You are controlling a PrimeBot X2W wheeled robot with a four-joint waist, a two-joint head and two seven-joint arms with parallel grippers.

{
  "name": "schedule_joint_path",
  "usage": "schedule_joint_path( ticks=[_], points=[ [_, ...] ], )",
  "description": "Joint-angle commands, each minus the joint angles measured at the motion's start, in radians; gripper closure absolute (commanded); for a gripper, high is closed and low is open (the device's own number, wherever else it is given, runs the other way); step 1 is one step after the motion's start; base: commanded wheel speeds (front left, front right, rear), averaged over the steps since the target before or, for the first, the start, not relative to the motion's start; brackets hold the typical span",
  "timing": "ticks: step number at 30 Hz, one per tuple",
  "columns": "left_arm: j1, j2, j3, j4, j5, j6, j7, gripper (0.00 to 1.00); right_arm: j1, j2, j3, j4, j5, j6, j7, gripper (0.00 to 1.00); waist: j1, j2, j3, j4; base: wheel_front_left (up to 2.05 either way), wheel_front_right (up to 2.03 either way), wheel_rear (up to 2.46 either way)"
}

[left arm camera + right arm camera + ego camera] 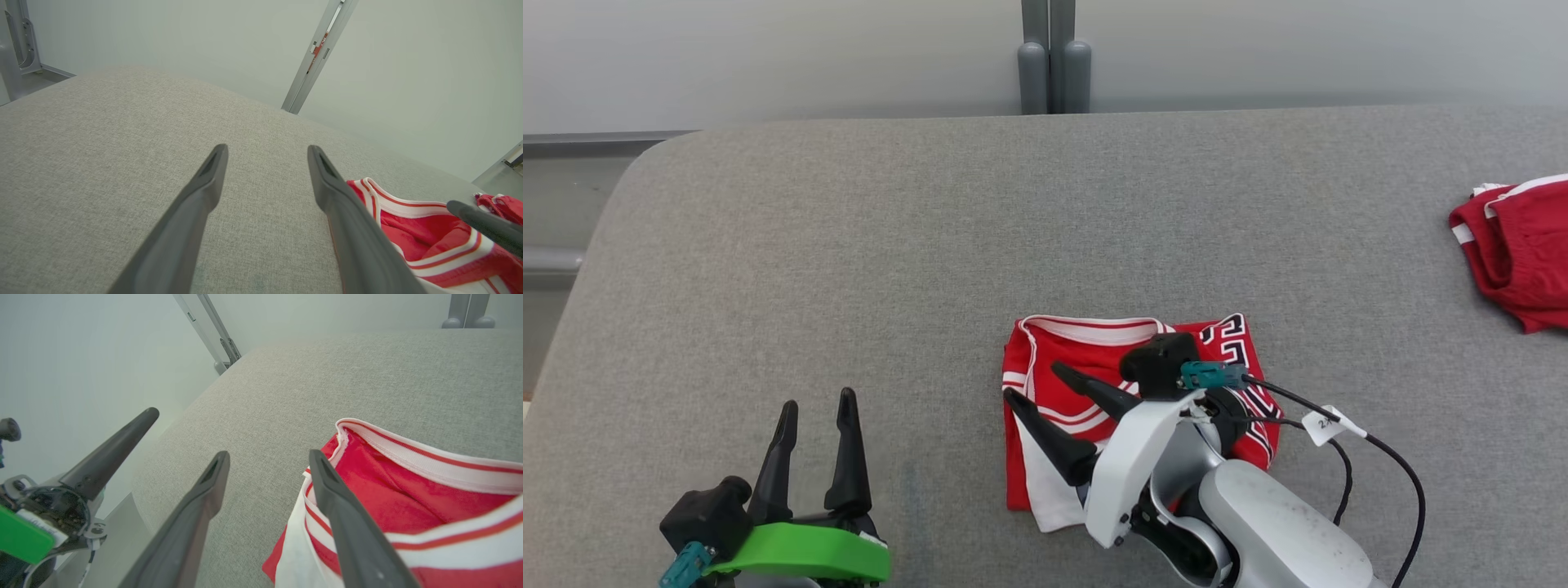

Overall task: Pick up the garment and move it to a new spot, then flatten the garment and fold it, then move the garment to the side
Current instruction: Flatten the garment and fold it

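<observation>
Garment (1086, 351) lies folded on the bench (849, 245), right claw (1034, 381) spread wide over its left edge, left claw (818, 398) wide, well apart; fold looks done, next needs a grip to slide it aside.

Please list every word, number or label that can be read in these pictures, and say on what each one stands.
On the jersey: a black-and-white number, partly hidden, not surely readable.
On the cable tag: it begins with "2"; the rest is too small.
On the post sticker: orange, too small to read.
On the label of the left gripper: blurred.
</observation>
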Motion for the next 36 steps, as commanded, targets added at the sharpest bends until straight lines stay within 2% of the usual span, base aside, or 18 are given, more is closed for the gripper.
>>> schedule_joint_path(
  ticks=[1, 5, 10, 18, 20, 21, 22, 24, 25, 26, 30, 36],
  points=[
    [-0.009, 0.002, 0.005, -0.002, 0.007, 0.003, -0.003, 0.0, 0.015, -0.001, -0.008, -0.022, 0.003, 0.0, -0.01, 0.0, 0.0, 0.0, -0.004, -0.01, 0.0, 0.0, 0.0],
    [-0.005, 0.002, 0.007, -0.003, 0.013, 0.001, -0.003, 0.0, 0.04, -0.001, -0.065, -0.093, -0.013, 0.0, -0.042, 0.0, 0.0, 0.0, -0.009, -0.026, 0.0, 0.0, 0.0],
    [-0.003, 0.002, 0.006, -0.006, 0.022, -0.002, -0.003, 0.0, 0.083, -0.001, -0.194, -0.153, -0.048, 0.0, -0.085, 0.0, 0.0, 0.0, -0.015, -0.04, 0.0, 0.0, 0.0],
    [-0.002, 0.002, -0.004, -0.012, 0.03, -0.005, -0.003, 0.0, 0.15, -0.001, -0.383, -0.153, -0.127, 0.0, -0.12, 0.0, 0.0, 0.0, -0.016, -0.044, 0.0, 0.0, 0.0],
    [-0.003, 0.002, -0.007, -0.013, 0.031, -0.005, -0.003, 0.0, 0.162, -0.002, -0.42, -0.146, -0.152, 0.0, -0.129, 0.29, 0.0, 0.0, -0.015, -0.041, 0.0, 0.0, 0.0],
    [-0.005, 0.002, -0.008, -0.013, 0.033, -0.006, -0.003, 0.0, 0.168, -0.005, -0.438, -0.14, -0.168, 0.0, -0.134, 0.51, 0.0, 0.0, -0.014, -0.04, 0.0, 0.0, 0.0],
    [-0.006, 0.002, -0.009, -0.013, 0.034, -0.007, -0.003, 0.0, 0.172, -0.008, -0.451, -0.135, -0.178, 0.0, -0.139, 0.55, 0.0, 0.0, -0.013, -0.038, 0.0, 0.0, 0.0],
    [-0.01, 0.002, -0.01, -0.015, 0.034, -0.006, -0.003, 0.0, 0.178, -0.019, -0.478, -0.113, -0.21, 0.0, -0.15, 0.71, 0.0, 0.0, -0.011, -0.034, 0.0, 0.0, 0.0],
    [-0.013, 0.002, -0.012, -0.015, 0.034, -0.006, -0.003, 0.0, 0.179, -0.025, -0.49, -0.093, -0.229, 0.0, -0.156, 0.95, 0.0, 0.0, -0.009, -0.03, 0.0, 0.0, 0.0],
    [-0.016, 0.002, -0.013, -0.016, 0.034, -0.006, -0.003, 0.0, 0.179, -0.026, -0.498, -0.074, -0.236, 0.0, -0.157, 1.0, 0.0, 0.0, -0.007, -0.026, 0.0, 0.0, 0.0],
    [-0.026, 0.003, -0.019, -0.019, 0.035, -0.006, -0.003, 0.0, 0.153, -0.053, -0.502, 0.023, -0.286, 0.0, -0.163, 1.0, 0.0, 0.0, 0.003, -0.004, 0.0, 0.0, 0.0],
    [-0.032, 0.003, -0.021, -0.018, 0.033, -0.004, -0.003, 0.0, 0.087, -0.071, -0.433, 0.143, -0.288, 0.0, -0.172, 1.0, 0.0, 0.0, 0.016, 0.026, 0.0, 0.0, 0.0]
  ],
)
